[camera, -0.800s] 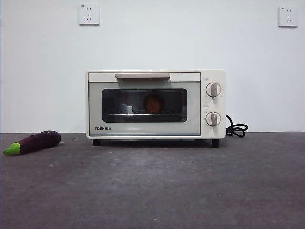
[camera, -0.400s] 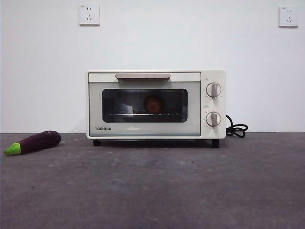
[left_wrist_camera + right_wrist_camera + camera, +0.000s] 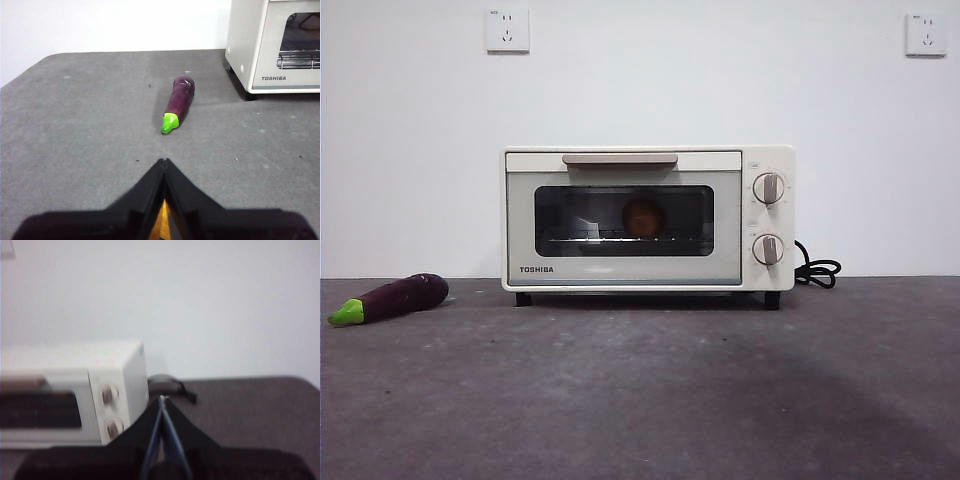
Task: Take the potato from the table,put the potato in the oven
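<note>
The cream-white Toshiba oven (image 3: 647,218) stands at the back of the dark grey table (image 3: 650,390), its door closed. Through the dark glass window the orange-brown potato (image 3: 642,217) rests on the rack inside. My left gripper (image 3: 164,162) is shut and holds nothing; it hovers over the table short of the eggplant, with the oven (image 3: 280,45) off to one side. My right gripper (image 3: 161,399) is shut and holds nothing; it is raised beside the knob end of the oven (image 3: 75,392). Neither gripper shows in the front view.
A purple eggplant (image 3: 392,298) with a green stem lies on the table left of the oven, also seen as the eggplant (image 3: 179,101) in the left wrist view. A black cord (image 3: 817,270) curls behind the oven's right side. Two wall sockets sit high on the white wall.
</note>
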Motion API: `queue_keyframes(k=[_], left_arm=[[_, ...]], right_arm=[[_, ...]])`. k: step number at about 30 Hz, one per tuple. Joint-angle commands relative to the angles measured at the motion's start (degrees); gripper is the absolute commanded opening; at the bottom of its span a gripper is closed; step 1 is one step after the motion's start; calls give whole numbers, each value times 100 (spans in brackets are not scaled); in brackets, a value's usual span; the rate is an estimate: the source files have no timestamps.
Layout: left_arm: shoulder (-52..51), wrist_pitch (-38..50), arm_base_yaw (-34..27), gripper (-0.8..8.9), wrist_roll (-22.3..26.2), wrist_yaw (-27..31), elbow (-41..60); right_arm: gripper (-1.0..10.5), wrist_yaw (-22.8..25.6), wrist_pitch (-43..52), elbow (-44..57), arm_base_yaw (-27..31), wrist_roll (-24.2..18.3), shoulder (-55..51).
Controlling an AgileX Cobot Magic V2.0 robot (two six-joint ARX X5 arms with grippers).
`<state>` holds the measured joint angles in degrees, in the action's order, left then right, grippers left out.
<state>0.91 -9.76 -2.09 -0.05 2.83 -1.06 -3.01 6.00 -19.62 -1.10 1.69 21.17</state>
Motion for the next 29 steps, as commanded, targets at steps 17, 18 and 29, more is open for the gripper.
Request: queue_keyframes(k=[17,18,29], left_arm=[[35,42,-11,-4,-28,-4,59],[35,44,-11,-4,-28,-4,59],[44,44,-11,-4,-26,-7,59]], right_arm=[[2,103,28,1539,4,-63,-1432],[2,105,15,1606,4,-63,-1537],[2,120,-796,1884,4,-199,-2072]])
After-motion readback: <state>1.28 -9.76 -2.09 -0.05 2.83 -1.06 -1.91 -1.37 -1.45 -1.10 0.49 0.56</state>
